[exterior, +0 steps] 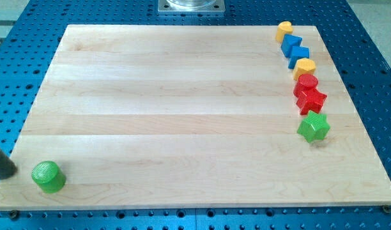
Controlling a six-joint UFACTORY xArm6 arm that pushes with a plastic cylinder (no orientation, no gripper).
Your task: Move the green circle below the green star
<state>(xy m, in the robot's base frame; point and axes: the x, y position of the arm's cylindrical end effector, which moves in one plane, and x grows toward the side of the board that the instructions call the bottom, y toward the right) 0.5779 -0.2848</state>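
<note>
At the view's bottom left corner, the dark rod comes in from the edge, and my tip rests just to the left of the green circle, a small ribbed green cylinder block. They look near but not touching; bare board shows between them. This arm has no jaws at all, so nothing is apart or clamped; it only pushes.

Far to the right of my tip, well apart across the pale wooden board, sits the green star block. Above the star, a column of blocks goes toward the view's top: a red star, a red round block, a yellow block, two blue blocks, and a yellow heart-like block.

I judge the task is not yet started, because the circle must cross almost the whole board. The risk is the long push: a round block can roll off the side of the rod if the contact is not centred. Also the circle lies near the board's bottom edge and could slip off it. Near the end, too much force could knock the green star away.
</note>
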